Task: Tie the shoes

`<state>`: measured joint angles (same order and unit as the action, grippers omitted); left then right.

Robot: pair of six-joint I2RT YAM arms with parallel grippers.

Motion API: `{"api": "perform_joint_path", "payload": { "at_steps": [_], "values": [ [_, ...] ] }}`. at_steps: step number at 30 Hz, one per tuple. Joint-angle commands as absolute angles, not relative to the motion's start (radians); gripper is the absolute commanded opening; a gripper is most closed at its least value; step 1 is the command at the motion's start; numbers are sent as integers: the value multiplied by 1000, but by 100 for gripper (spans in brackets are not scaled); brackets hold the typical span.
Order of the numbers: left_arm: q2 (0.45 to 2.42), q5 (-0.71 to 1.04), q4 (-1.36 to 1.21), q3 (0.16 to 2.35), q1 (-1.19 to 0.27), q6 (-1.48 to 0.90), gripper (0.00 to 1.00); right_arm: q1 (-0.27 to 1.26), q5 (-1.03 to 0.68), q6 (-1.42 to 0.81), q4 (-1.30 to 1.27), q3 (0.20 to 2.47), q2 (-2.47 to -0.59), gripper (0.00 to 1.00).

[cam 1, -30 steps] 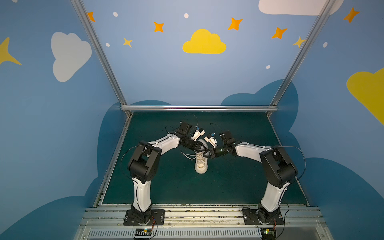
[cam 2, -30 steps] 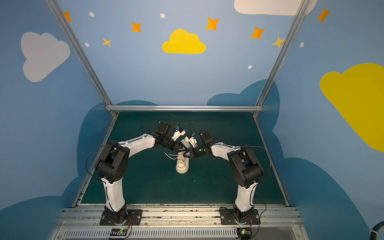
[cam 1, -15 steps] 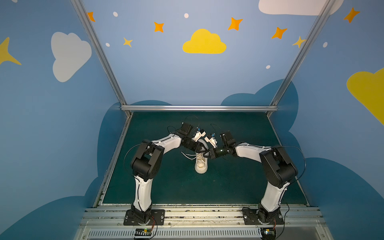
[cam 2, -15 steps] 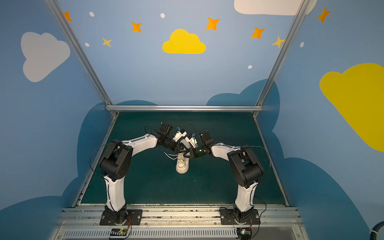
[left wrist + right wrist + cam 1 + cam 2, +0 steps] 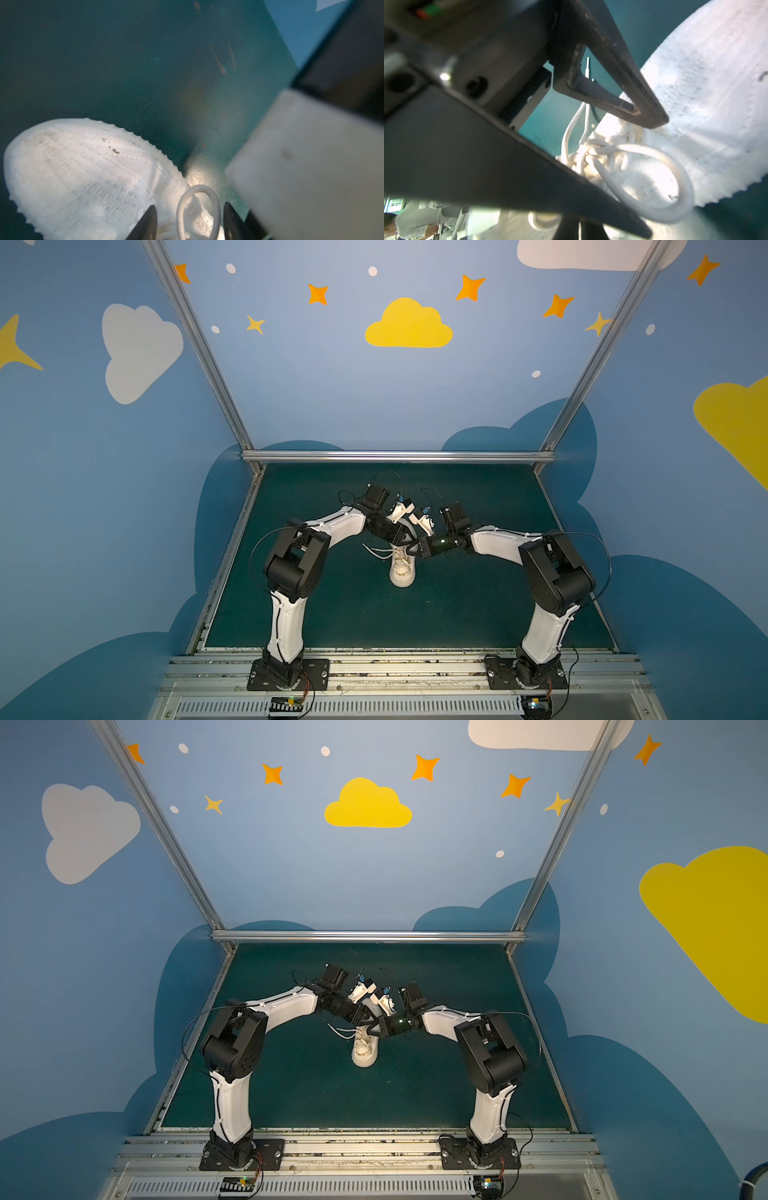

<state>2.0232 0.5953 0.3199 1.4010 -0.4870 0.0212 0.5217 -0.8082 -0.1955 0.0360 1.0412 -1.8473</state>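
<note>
Cream-white knit covers the shoe (image 5: pixel 402 572), which is stood on its sole near the middle of the green surface (image 5: pixel 332 614), toe pointed toward the arm bases. Both tools are brought together over its laced throat. The left tool (image 5: pixel 188 221) is released: its black tips are spread apart, with an upright loop of lace (image 5: pixel 200 188) between them and no contact visible. The right tool (image 5: pixel 579 229) is clenched; whether lace is pinched in it cannot be told. Loose lace ends (image 5: pixel 374 552) are laid on the surface on the left arm's side of the shoe.
</note>
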Motion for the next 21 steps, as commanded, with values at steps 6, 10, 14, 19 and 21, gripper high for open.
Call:
{"api": "perform_joint_path", "payload": {
  "at_steps": [6, 10, 14, 19, 21],
  "values": [
    [2037, 588, 365, 1418, -496, 46, 44, 526, -810, -187, 44, 1040, -1856, 0],
    [2033, 597, 354, 1414, -496, 37, 30, 525, -810, -185, 52, 1042, -1852, 0],
    [2014, 601, 334, 1408, -495, 28, 16, 525, -814, -187, 54, 1042, -1855, 0],
    [1990, 591, 327, 1407, -492, 23, 5, 523, -812, -190, 52, 1037, -1850, 0],
    [1981, 591, 316, 1399, -489, 17, 3, 524, -813, -190, 51, 1036, -1848, 0]
  ]
}}
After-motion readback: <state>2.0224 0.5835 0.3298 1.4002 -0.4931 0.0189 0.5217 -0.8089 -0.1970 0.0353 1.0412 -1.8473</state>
